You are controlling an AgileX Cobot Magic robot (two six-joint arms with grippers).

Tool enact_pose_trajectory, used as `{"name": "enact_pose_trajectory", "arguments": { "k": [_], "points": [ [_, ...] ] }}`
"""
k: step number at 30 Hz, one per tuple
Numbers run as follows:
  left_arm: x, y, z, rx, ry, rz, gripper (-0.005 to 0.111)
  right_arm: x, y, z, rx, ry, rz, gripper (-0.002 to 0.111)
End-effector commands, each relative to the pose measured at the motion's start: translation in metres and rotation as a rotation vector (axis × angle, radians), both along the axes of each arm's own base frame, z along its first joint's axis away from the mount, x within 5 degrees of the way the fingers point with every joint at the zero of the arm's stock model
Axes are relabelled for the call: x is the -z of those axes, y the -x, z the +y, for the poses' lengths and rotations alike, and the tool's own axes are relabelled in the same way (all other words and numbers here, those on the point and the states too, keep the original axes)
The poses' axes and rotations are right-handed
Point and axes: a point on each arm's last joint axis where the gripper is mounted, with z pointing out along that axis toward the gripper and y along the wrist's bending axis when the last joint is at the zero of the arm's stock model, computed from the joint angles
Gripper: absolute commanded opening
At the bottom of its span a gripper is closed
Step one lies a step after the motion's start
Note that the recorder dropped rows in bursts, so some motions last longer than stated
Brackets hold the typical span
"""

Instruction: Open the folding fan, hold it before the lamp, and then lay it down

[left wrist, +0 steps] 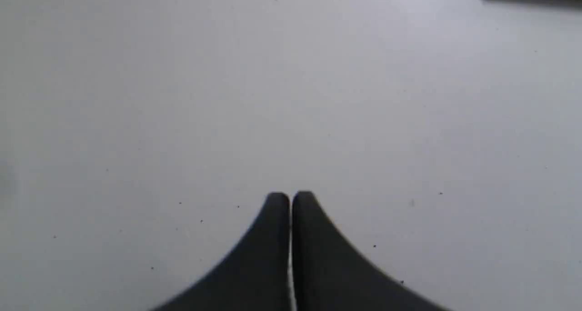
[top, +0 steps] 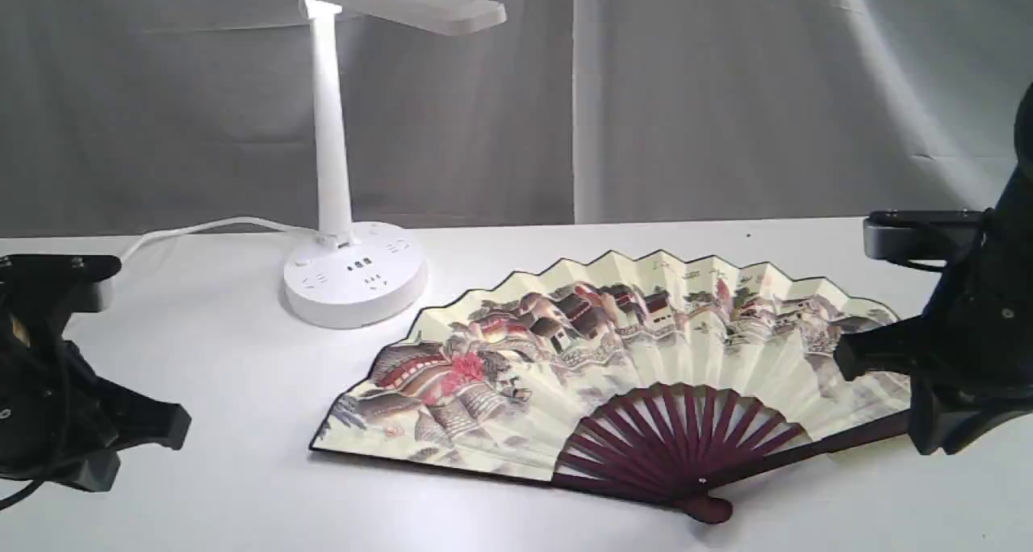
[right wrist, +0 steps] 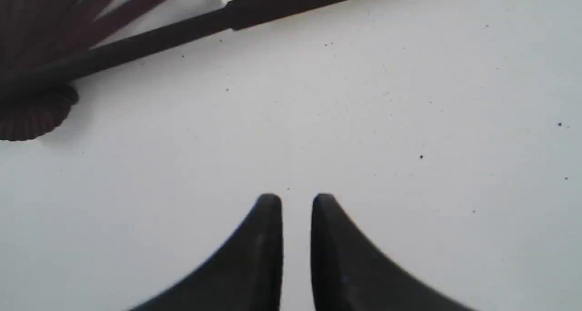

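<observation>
The left gripper [left wrist: 290, 195] had its 2 jaws pressed together with only a hairline seam between them. It held nothing, and its tips were over bare white table [left wrist: 182, 97]. The right gripper [right wrist: 296, 196] had its jaws a narrow slit apart and was also empty. It was poised above the tabletop near the dark guard [right wrist: 295, 2] of the folding fan [top: 613, 350], without touching it.

The fan lay spread fully open and flat on the table, painted face up. Its maroon ribs converged on the pivot at the near edge, and its pleated arc pointed toward the back. In the exterior view the right arm stood at the fan's right end, partly covering that guard. The left arm sat well apart from the fan at the table's left edge.

The lamp [top: 329, 132] stood upright behind the fan's left half, near it but apart, with its flat head reaching right and a bright glow beneath it. Its round base carried sockets, and a white cord [top: 202, 227] ran leftward from it. Grey cloth [top: 726, 92] hung behind the table.
</observation>
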Motion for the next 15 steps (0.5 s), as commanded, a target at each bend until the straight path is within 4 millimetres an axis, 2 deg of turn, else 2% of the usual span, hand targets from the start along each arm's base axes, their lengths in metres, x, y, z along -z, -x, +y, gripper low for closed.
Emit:
{"name": "enact_pose_trajectory", "arguments": {
  "k": [1, 7, 15],
  "points": [
    [-0.004, 0.0, 0.001, -0.012, 0.006, 0.005, 0.0, -0.003, 0.014, -0.008, 0.005, 0.013, -0.041, 0.0],
    [-0.004, 0.004, 0.001, -0.012, 0.0, 0.048, 0.0, -0.002, 0.042, -0.036, 0.093, 0.024, -0.074, 0.0],
    [-0.004, 0.005, 0.001, -0.01, -0.002, 0.057, 0.0, -0.016, 0.065, -0.039, 0.063, 0.085, -0.136, 0.0]
  ]
}}
